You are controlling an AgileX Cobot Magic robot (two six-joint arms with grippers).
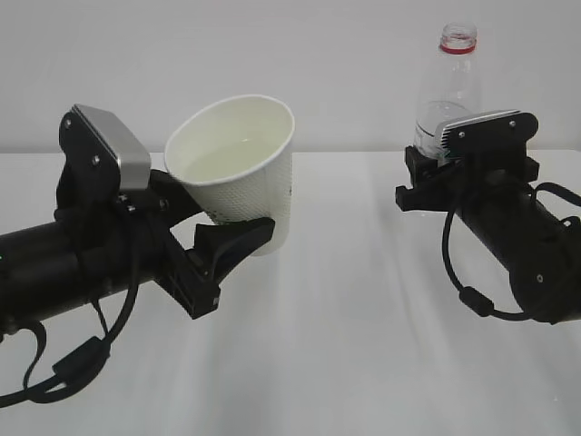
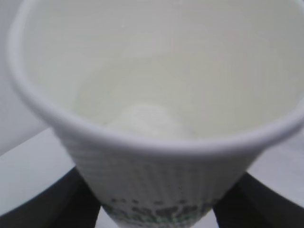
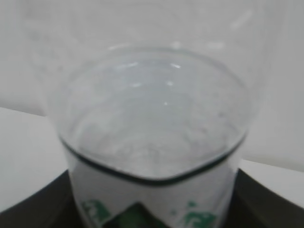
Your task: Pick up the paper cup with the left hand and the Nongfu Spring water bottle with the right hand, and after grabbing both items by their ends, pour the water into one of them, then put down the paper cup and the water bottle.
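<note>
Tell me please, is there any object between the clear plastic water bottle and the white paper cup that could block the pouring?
Nothing visible stands between them. The clear plastic water bottle, held upright by the right gripper, and the white paper cup, held tilted by the left gripper, are separated only by open air above the bare white table.

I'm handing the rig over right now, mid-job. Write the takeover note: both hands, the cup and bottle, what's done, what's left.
Left hand: fingers closed on the paper cup, held above the table and tilted; a little water seems to sit in it.
Right hand: fingers closed on the water bottle, upright, cap off, partly full.
Done: both picked up; pouring looks done, though that is a judgement.
Left: set the cup and bottle down, then release.
</note>
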